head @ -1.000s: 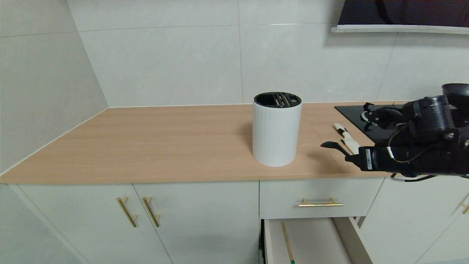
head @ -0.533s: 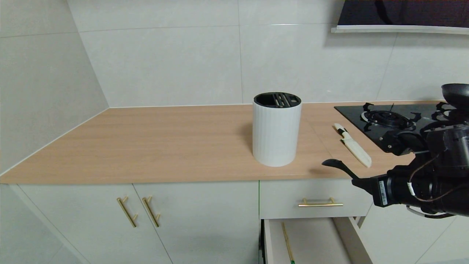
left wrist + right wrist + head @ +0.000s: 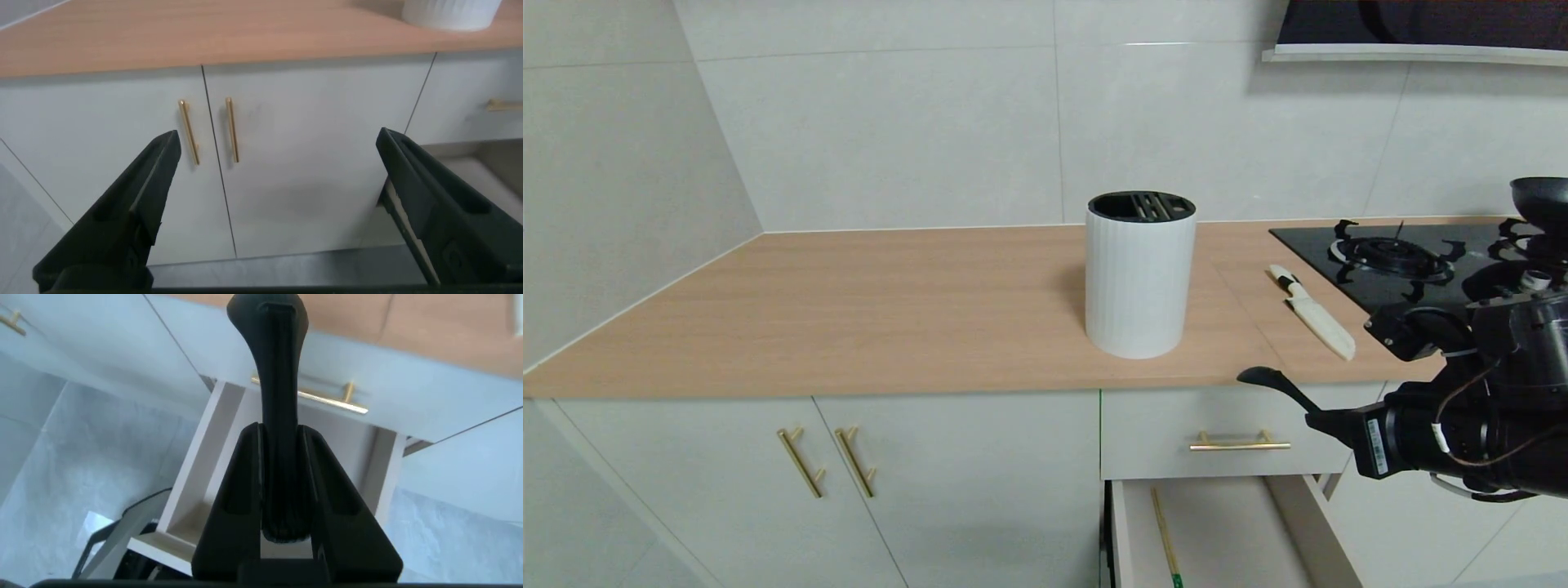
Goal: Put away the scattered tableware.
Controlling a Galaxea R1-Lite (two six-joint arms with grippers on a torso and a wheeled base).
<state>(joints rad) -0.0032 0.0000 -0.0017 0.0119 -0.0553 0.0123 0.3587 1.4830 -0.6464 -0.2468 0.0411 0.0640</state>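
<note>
My right gripper (image 3: 1327,420) is shut on a black spoon (image 3: 1266,380), whose rounded end sticks out toward the left, in front of the closed upper drawer and above the open lower drawer (image 3: 1286,523). In the right wrist view the spoon (image 3: 274,343) runs straight out between the fingers (image 3: 237,469), over the open drawer (image 3: 200,465). A pair of chopsticks (image 3: 1164,535) lies in that drawer. A white knife (image 3: 1311,314) lies on the wooden counter (image 3: 890,310), right of a white cylindrical holder (image 3: 1139,282) with a black slotted top. My left gripper (image 3: 276,139) is open, low before the cabinet doors (image 3: 310,155).
A black gas hob (image 3: 1405,261) sits at the counter's right end, with a dark pot (image 3: 1539,196) on its far burner. A range hood (image 3: 1413,33) hangs above. Brass handles (image 3: 1240,445) stick out from the drawer and cabinet fronts. The counter's left half is bare.
My right arm has come down and back with the spoon, from over the counter edge beside the knife to below it, in front of the drawers. The head camera has tilted slightly.
</note>
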